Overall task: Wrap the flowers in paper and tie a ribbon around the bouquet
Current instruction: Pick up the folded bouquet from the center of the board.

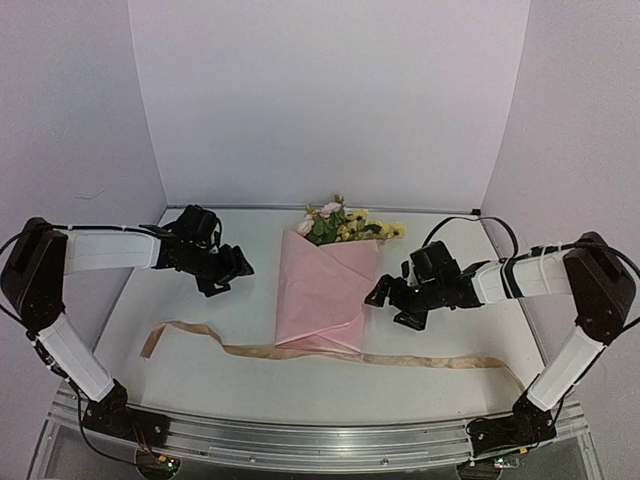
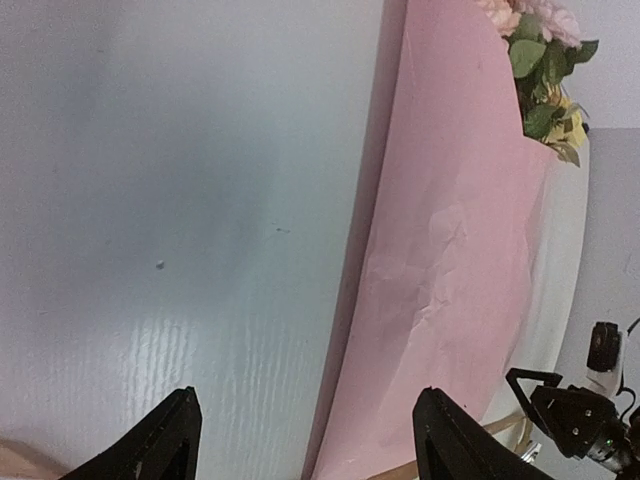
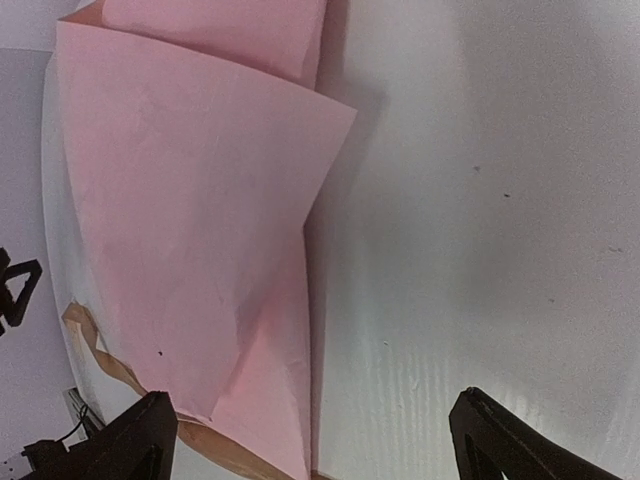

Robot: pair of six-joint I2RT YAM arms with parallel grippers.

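Note:
The bouquet lies mid-table: pink paper [image 1: 328,290] folded into a cone, with the yellow and pink flowers [image 1: 345,222] poking out of its far end. The tan ribbon [image 1: 400,358] lies flat across the table and passes under the cone's near tip. My left gripper [image 1: 238,270] hovers open, a little left of the paper, holding nothing. My right gripper [image 1: 382,292] is open too, close to the paper's right edge. The left wrist view has the paper [image 2: 460,250] and flowers [image 2: 545,70] ahead of open jaws [image 2: 305,440]. The right wrist view shows paper [image 3: 190,200] and ribbon [image 3: 110,365] beyond open jaws [image 3: 320,440].
White walls close in the table at the back and on both sides. The ribbon's left end [image 1: 165,335] bends back towards the near edge near the left arm, and its right end [image 1: 495,364] reaches towards the right arm's base. A metal rail [image 1: 320,435] runs along the near edge.

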